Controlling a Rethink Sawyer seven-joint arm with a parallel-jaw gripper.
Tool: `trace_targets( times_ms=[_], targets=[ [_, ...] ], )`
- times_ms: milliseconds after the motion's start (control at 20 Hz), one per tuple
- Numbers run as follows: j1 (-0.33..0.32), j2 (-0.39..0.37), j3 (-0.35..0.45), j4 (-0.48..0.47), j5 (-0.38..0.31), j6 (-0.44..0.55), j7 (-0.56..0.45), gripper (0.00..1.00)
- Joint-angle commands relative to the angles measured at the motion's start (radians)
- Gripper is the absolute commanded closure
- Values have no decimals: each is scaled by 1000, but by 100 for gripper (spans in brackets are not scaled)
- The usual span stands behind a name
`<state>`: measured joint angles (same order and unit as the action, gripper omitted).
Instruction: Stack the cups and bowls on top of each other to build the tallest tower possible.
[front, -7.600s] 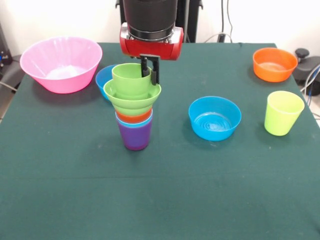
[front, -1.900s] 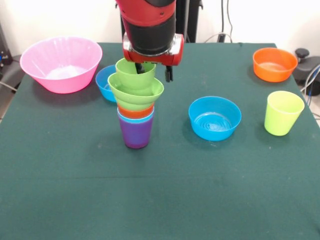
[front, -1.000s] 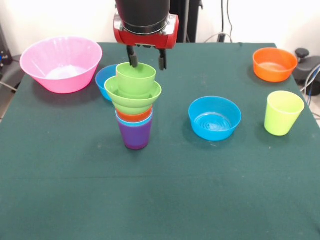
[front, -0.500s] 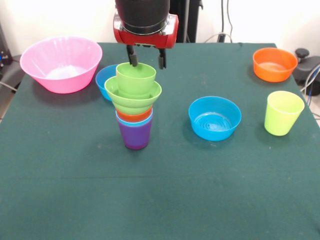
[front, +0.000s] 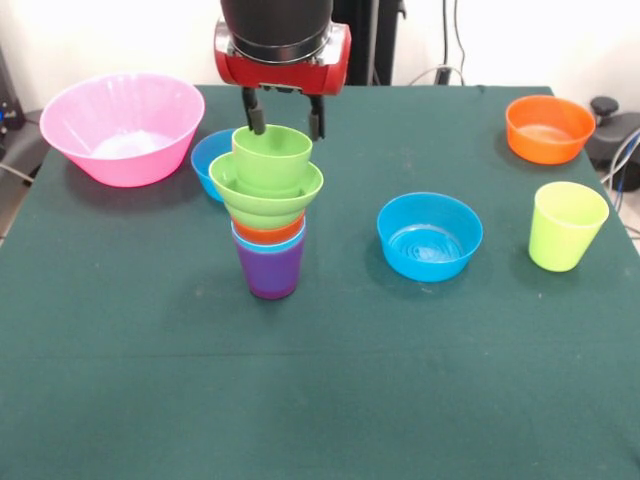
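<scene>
The tower (front: 268, 215) stands left of the table's middle: a purple cup (front: 271, 270) at the base, light blue and orange rims above it, then a ridged green bowl (front: 265, 190) and a stepped green cup (front: 272, 155) on top. My gripper (front: 284, 118) hangs open just above and behind the top cup, touching nothing. A yellow-green cup (front: 566, 225) stands alone at the right. Loose bowls: blue (front: 429, 235) at centre right, orange (front: 548, 127) at far right, another blue (front: 211, 160) behind the tower, large pink (front: 122, 125) at far left.
The green table cloth (front: 320, 380) stretches wide in front of the tower. Cables and dark equipment (front: 612, 125) sit past the right table edge.
My gripper let go of the stepped green cup, opened and rose, drifting slightly left. The cup now rests level on the tower.
</scene>
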<state>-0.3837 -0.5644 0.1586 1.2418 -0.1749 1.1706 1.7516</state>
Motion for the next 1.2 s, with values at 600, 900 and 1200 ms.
trace_targets(
  times_ms=[600, 900, 1200],
  targets=[
    [68, 138, 95, -249, -63, 240, -129, 0],
    [77, 163, 95, -286, -56, 237, -123, 0],
    [77, 167, 86, -287, -56, 211, -125, 0]
  ],
)
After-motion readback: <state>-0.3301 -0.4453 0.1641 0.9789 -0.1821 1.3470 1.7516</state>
